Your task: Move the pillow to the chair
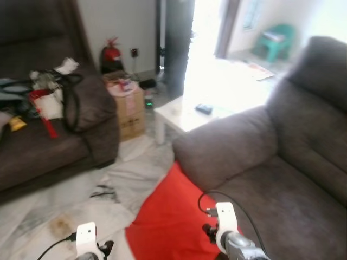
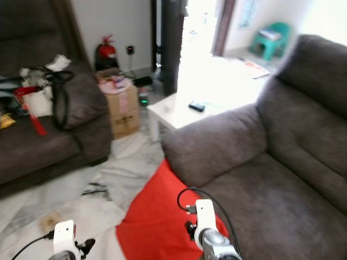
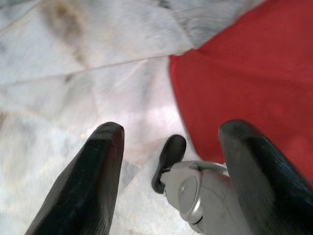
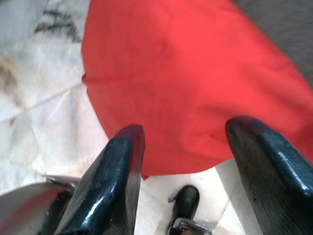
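Pillow (image 4: 195,83) (red) against sofa (image 1: 282,179) edge, marble floor (image 3: 73,63) beside, both jaws open

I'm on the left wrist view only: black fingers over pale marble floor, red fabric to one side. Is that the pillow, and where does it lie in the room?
Observer: Yes, the red fabric pillow lies on the floor against the front of the grey upholstered armchair, by its armrest.
Operator: Where is the right gripper?
Observer: The right gripper hangs above the pillow's edge, fingers spread, holding nothing.
Operator: Anything already on that armchair's seat?
Observer: No, its grey seat cushion looks bare in the head views.
Operator: What stands behind the armchair?
Observer: A low white table with a small dark object on it, beyond the armrest.
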Robot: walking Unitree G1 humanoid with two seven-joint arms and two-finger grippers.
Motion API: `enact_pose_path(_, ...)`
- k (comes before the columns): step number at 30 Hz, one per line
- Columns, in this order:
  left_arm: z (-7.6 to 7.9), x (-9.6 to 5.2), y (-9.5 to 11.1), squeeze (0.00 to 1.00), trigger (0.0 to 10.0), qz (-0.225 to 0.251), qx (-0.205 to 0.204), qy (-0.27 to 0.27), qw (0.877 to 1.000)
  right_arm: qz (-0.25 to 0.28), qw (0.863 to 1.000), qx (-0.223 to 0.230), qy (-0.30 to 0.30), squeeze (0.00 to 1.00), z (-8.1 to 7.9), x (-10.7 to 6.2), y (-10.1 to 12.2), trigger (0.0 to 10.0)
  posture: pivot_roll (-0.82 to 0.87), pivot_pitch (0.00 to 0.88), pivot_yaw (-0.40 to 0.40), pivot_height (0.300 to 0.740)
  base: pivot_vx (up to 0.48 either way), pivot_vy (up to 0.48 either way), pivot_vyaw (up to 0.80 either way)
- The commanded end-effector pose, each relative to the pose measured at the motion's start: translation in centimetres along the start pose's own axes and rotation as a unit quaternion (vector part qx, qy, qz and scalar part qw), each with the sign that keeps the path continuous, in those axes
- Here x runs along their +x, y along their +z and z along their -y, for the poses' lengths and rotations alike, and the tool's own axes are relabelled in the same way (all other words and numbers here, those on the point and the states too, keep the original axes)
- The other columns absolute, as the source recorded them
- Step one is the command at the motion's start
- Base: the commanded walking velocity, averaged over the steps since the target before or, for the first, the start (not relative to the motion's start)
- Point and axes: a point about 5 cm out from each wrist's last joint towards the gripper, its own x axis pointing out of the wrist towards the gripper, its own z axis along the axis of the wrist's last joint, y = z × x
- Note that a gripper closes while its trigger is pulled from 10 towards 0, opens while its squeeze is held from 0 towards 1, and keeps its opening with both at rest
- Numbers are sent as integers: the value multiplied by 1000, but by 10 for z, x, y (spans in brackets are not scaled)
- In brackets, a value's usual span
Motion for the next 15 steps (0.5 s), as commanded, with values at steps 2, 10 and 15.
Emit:
enact_pose_path(2,1,-1,-4,0,10000,-6,-2,-1,1000,1,1000,-2,-3,0,2,0,1,10000,100,0,-58,740,0,0,800)
enact_pose_path(10,0,-1,-4,0,10000,-6,-2,-2,1000,0,1000,1,-5,0,2,0,1,10000,101,0,-58,740,0,0,800)
enact_pose_path(15,0,-1,-4,0,10000,-7,-1,-1,1000,2,1000,17,-9,0,2,0,0,10000,101,0,-58,740,0,0,175)
